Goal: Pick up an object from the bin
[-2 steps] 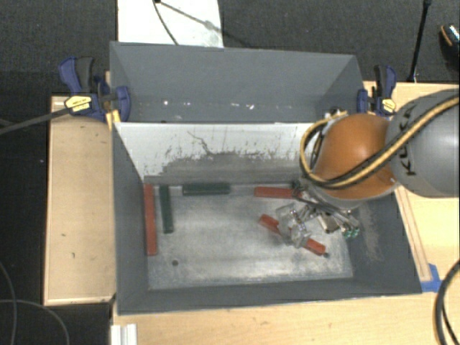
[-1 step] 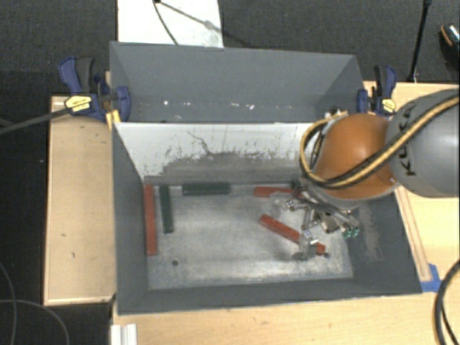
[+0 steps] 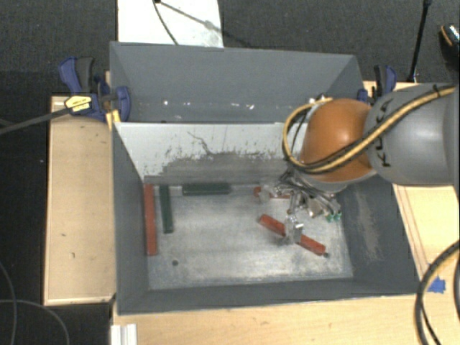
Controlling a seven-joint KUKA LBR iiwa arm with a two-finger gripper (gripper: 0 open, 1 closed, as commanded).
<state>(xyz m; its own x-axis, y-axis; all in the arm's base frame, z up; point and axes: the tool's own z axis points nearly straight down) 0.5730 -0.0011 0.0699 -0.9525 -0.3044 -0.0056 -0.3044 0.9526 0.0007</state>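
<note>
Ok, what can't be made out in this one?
- Red bar at the right of the bin, camera view: the gripper covers its middle, so whether it is one piece or two, and whether it is held, cannot be told.
- Small green bit beside the gripper: too small to name.
- Bin's back right corner: hidden by the arm's orange cover.

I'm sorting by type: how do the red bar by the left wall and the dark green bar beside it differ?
The red bar is longer than the green bar, reaching nearer the front. Red hugs the bin's left wall; green lies inward. Both are slim, flat and parallel.
</note>
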